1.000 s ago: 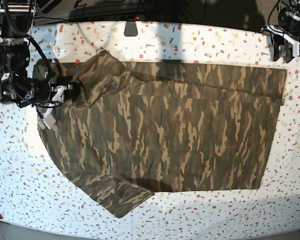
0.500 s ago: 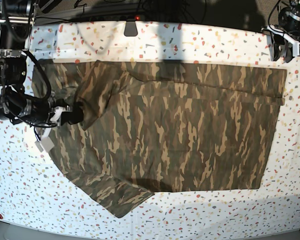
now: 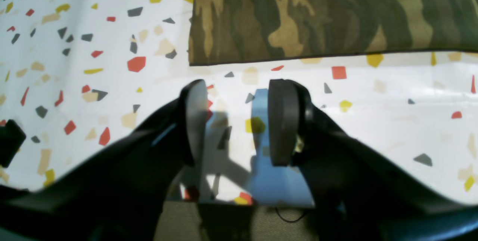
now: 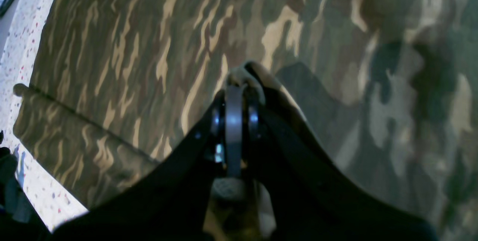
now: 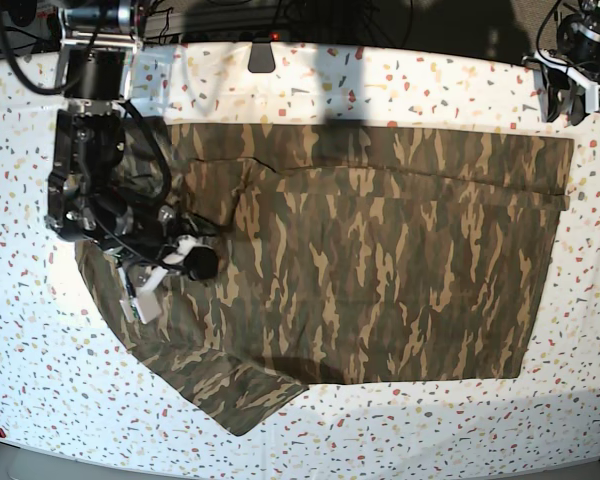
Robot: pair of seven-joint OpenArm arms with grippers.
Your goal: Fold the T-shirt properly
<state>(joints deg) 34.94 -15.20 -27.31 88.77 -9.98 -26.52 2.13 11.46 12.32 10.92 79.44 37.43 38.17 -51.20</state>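
Since a second ago the right gripper (image 5: 202, 263) has swung inward over the T-shirt (image 5: 380, 260), dragging the upper sleeve onto the body. On the speckled table (image 5: 400, 80), the shirt's long axis runs across the base view, hem toward the left gripper (image 3: 238, 121). Right jaws pinch camouflage cloth; left jaws stand part open, holding nothing.
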